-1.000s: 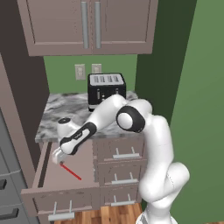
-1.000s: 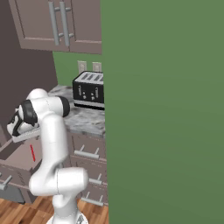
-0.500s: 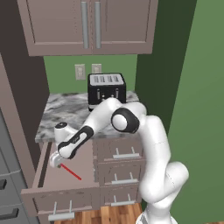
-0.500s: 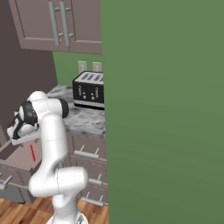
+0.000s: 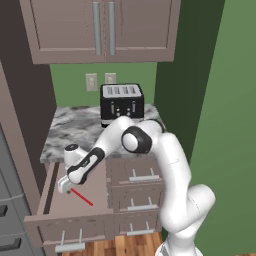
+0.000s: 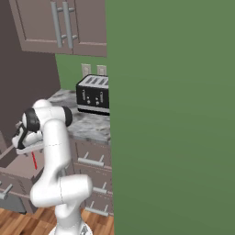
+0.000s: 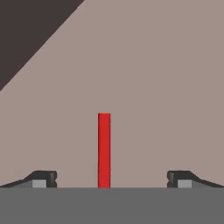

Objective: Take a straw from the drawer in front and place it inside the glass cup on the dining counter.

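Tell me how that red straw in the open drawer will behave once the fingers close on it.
The straw looks thin, straight and plain, so probably light and fairly stiff. Lying flat on the drawer floor, it may roll aside if nudged. The open gripper straddles it, so a centred pinch seems likely, though its smooth surface could slip.

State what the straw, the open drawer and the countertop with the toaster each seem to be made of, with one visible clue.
Straw: probably plastic; uniform matte red, no markings.
Drawer: painted wood or laminate, perhaps; flat taupe-brown, no visible grain, silver bar handles.
Countertop: marble or imitation stone; grey-and-white veining.
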Available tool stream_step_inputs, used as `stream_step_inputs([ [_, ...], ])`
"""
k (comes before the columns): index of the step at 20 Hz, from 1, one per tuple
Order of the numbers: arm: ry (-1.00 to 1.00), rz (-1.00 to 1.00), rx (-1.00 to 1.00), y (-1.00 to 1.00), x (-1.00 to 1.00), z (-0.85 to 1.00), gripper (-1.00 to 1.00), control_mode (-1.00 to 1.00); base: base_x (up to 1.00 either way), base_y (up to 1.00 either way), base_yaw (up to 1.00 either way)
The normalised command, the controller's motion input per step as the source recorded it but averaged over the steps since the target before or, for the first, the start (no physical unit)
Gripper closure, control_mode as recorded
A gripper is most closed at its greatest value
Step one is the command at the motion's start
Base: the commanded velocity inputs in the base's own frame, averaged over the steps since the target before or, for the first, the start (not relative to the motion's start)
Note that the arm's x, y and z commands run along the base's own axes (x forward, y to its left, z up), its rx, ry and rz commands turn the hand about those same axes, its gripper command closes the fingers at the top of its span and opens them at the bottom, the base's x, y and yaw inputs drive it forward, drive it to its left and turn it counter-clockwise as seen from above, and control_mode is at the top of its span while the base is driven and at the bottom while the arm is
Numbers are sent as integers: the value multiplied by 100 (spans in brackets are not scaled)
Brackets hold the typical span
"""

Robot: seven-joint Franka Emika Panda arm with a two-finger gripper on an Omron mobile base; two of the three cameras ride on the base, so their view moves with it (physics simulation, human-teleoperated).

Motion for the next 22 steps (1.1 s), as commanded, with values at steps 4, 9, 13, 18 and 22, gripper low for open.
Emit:
stream_step_inputs([
  [4,1,-6,0,7,21,-19,-100,-100,0,0,0],
  [9,0,-6,0,12,4,-18,-100,-100,0,0,0],
  [13,0,-5,0,5,0,-19,-100,-100,0,0,0],
  [18,0,-4,-1,0,0,-32,-100,-100,0,0,0],
  [22,0,-3,-2,4,-3,-39,100,-100,0,0,0],
])
